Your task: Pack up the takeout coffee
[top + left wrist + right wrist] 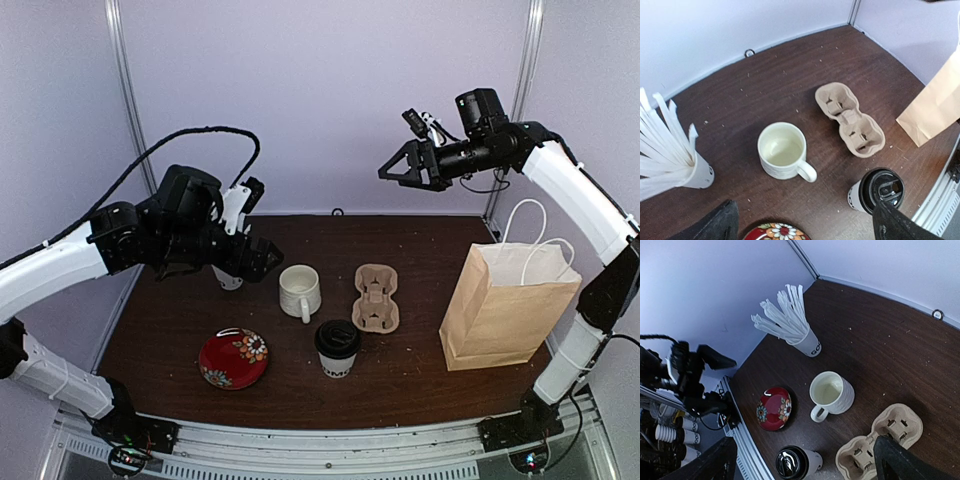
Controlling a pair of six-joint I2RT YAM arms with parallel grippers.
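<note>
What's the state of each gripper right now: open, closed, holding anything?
Left gripper: open, fingers spread wide, holding nothing.
Right gripper: open, holding nothing.

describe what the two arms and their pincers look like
Both the left arm and the right arm have smooth white shells on the links and bulky black joints. A black cable loops above the left one. The left pincer and the right pincer are black with angular fingers.
</note>
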